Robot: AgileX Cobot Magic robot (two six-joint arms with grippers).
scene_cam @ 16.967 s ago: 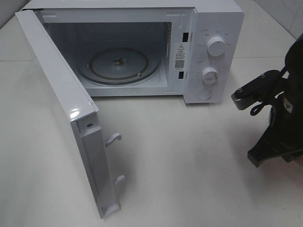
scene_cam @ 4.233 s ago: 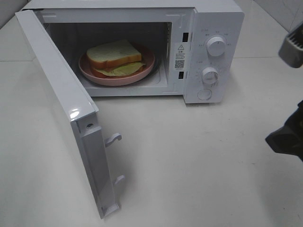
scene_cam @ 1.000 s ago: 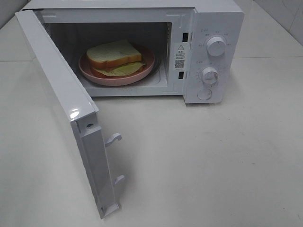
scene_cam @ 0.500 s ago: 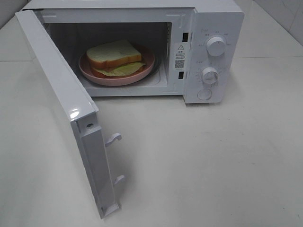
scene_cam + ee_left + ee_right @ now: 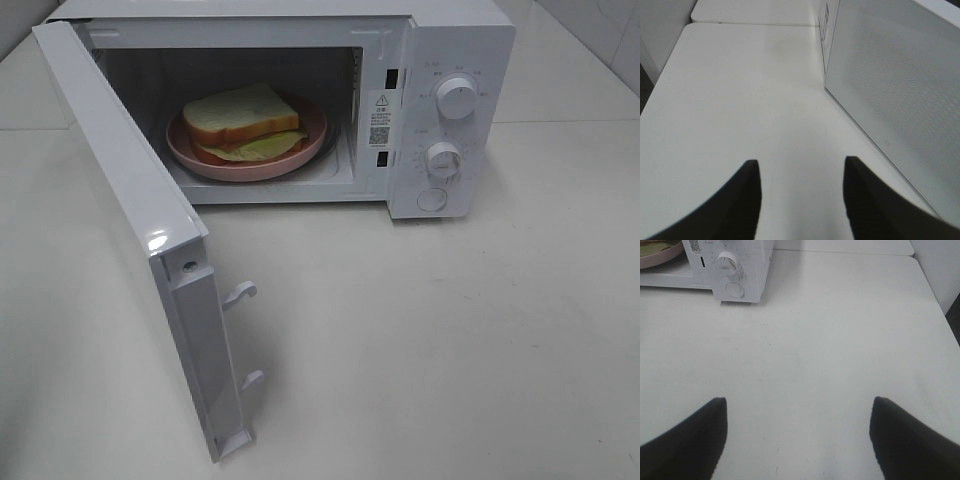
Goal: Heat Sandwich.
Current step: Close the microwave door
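White-bread lettuce sandwich [image 5: 245,120] sits in open white microwave [image 5: 460,50] with QR sticker [image 5: 380,118]; wrist views alone show black left gripper [image 5: 801,161], right gripper [image 5: 798,400] spread, empty.

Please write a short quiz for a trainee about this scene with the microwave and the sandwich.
1. True or false: the microwave door is shut.
2. The sandwich lies on: A) a pink plate, B) the bare table, C) the microwave's roof.
3. Fill in: in the high view, the dials stand to the ____ of the sandwich.
Key: 1 false; 2 A; 3 right.
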